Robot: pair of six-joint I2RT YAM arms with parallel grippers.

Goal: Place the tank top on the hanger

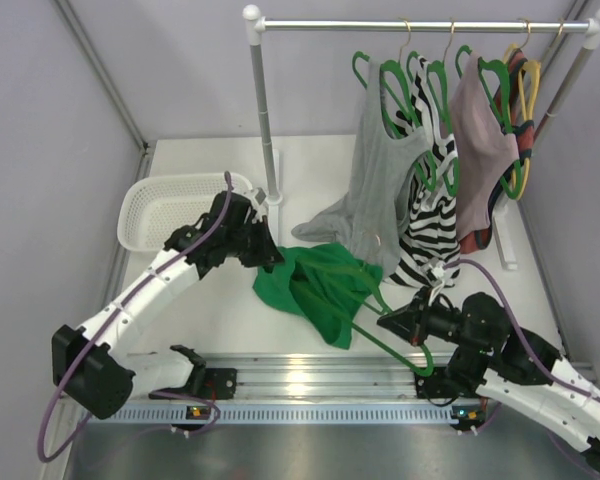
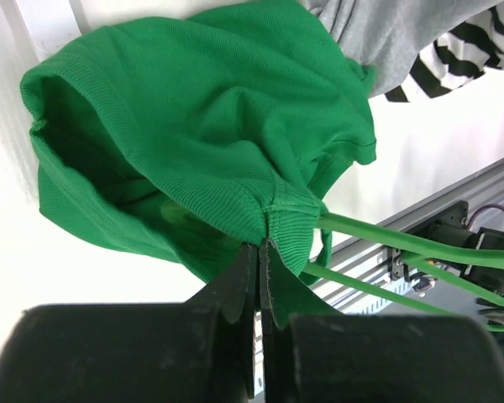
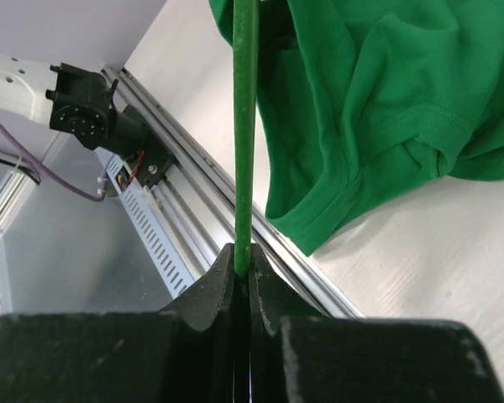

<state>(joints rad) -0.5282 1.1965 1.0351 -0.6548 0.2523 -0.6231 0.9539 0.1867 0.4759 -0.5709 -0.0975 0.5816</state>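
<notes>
We start at the left claw (image 2: 259,248). Its jaws are pressed together on a ribbed seam of the bright green sleeveless tank top (image 2: 193,126), right where the fabric gathers into a strap. That pinch looks chosen to hold one opening of the garment up and spread, so something can slide in.

Over to the right claw (image 3: 242,264), which is clamped narrow on one bar of the thin green plastic hanger (image 3: 245,126). The bar runs straight out from the jaws toward the cloth. From the left wrist we see two thin green bars reaching in under the pinched seam, touching or very close to it. We can't tell whether either has actually entered the opening.

The tank top itself is bunched near the middle of the white counter (image 1: 220,315), between the two claws. Its far edge sits just beneath the grey tank top (image 1: 375,190) and the black-and-white striped top (image 1: 425,215), both hanging from the silver rail (image 1: 420,25).

Our read is that we're mid-threading. One shoulder of the hanger needs steering into the held opening, and the loose folds could snag it.
</notes>
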